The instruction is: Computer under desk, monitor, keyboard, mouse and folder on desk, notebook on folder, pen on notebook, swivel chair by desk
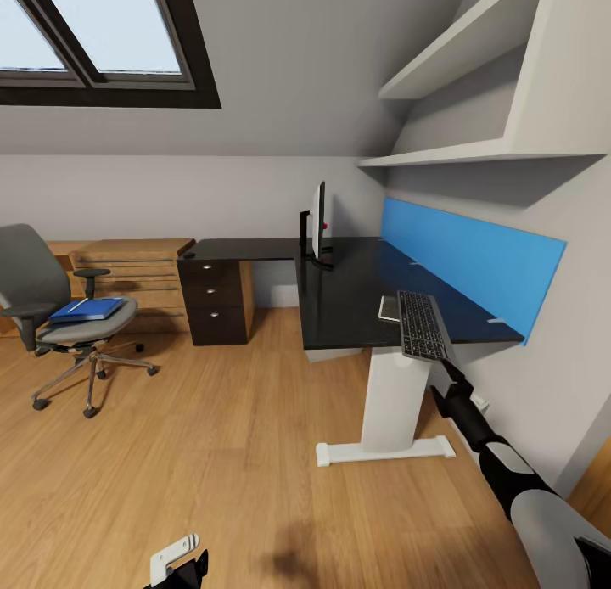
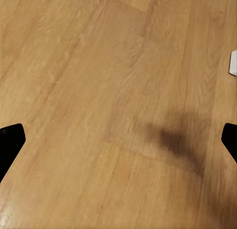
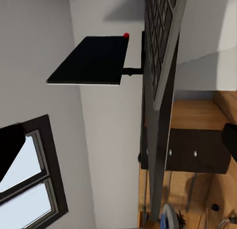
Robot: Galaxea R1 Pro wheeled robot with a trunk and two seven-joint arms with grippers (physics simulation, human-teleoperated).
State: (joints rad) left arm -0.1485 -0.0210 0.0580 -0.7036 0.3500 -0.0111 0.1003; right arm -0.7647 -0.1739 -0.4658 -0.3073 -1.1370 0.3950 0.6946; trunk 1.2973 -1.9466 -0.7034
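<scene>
Head view says we're maybe a third in: monitor (image 1: 318, 220) stands on the desk (image 1: 356, 305), right gripper (image 1: 443, 364) is wide open by the keyboard (image 1: 421, 324) at the desk's near edge, left gripper (image 2: 118, 140) hangs open and empty, folder (image 1: 86, 310) sits on the chair (image 1: 59, 317) well away from the desk.

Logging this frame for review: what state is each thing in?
Monitor: upright on the desk, seen edge-on.
Keyboard: at the desk's near edge, overhanging it, at the tip of the right arm; not gripped.
Notebook: flat on the desk beside the keyboard.
Folder: flat on the chair seat.
Chair: upright, away from the desk.
Drawers: shut.
Left hand: open, empty, low over the floor.
</scene>
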